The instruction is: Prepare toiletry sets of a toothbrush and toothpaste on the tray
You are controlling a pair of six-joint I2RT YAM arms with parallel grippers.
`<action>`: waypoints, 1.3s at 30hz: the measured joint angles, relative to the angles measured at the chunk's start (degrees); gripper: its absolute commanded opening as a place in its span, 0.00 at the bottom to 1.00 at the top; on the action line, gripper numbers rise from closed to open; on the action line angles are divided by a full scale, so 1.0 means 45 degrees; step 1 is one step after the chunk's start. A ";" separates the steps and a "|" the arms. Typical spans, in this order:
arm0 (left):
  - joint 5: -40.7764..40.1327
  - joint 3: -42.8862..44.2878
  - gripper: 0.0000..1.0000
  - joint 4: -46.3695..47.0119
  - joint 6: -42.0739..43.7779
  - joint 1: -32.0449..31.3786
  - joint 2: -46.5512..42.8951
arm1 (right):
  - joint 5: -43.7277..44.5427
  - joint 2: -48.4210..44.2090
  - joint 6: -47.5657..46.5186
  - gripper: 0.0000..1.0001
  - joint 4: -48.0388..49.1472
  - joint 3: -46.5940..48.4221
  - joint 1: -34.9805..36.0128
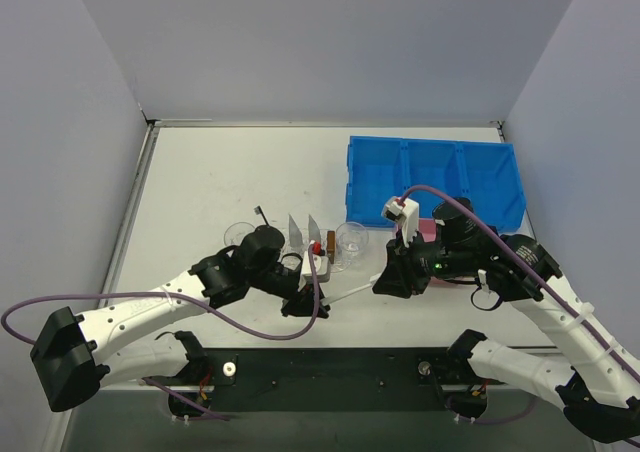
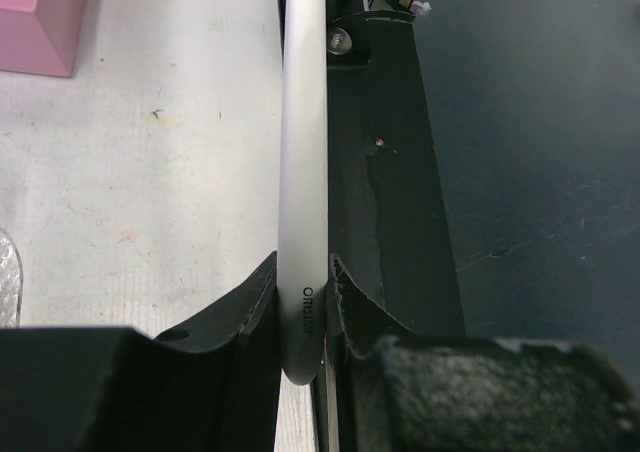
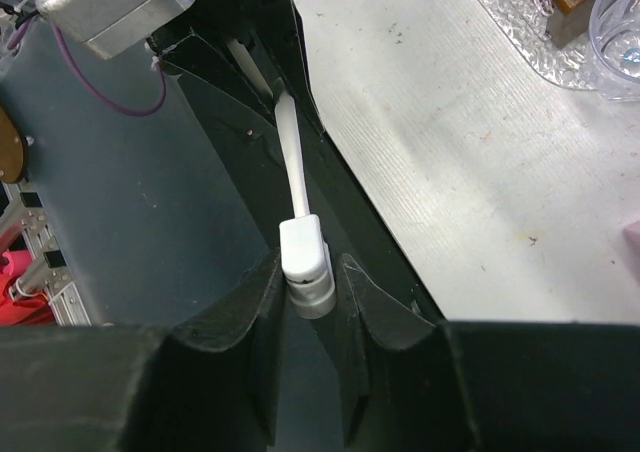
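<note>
**White toothbrush gripped at the handle end**

White toothbrush (image 1: 348,293) hangs over the table (image 1: 220,172), short of the tray (image 3: 510,12). Left gripper (image 2: 302,272) is narrowly closed, clamping the handle end. Right gripper (image 3: 307,272) has its jaws part open around the head end. Probably a handover to re-orient the brush for placing.

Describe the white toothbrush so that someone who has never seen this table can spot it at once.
Start at the blue bin at the table's far right, then come toward the near edge, where the two arms meet. The white toothbrush is the thin pale stick bridging the left gripper and the right gripper, gripped at the handle end. Unlike the clear cup behind it, it is slim and opaque.
</note>
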 measured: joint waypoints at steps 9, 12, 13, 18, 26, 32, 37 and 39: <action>0.0068 0.0010 0.00 0.0000 0.0005 0.0010 0.0000 | 0.0034 -0.0005 0.0131 0.34 0.0194 -0.0005 0.0000; 0.0131 0.0010 0.00 0.0000 0.0005 0.0010 0.0000 | 0.0044 -0.0005 0.0185 0.39 0.0301 -0.0005 0.0000; 0.0160 0.0015 0.00 0.0000 0.0005 0.0010 0.0000 | 0.0049 -0.0005 0.0180 0.38 0.0325 -0.0005 0.0000; 0.0204 0.0019 0.00 0.0000 0.0000 0.0010 0.0000 | 0.0039 -0.0005 0.0228 0.34 0.0495 -0.0010 0.0000; 0.0209 0.0019 0.00 -0.0015 -0.0005 0.0010 -0.0005 | -0.0121 -0.0058 0.0442 0.10 0.0777 -0.0233 0.0000; 0.0141 0.0019 0.35 -0.0024 -0.0010 0.0010 -0.0029 | -0.0214 -0.0185 0.0607 0.00 0.0967 -0.0345 0.0000; -0.0525 0.0034 0.85 -0.0010 -0.0078 0.0010 -0.0257 | 0.0209 -0.0238 0.0797 0.00 0.1044 -0.0345 0.0000; -0.1054 0.0034 0.85 -0.0015 -0.0189 0.0015 -0.0515 | 0.0607 -0.0267 0.0845 0.00 0.1044 -0.0345 0.0000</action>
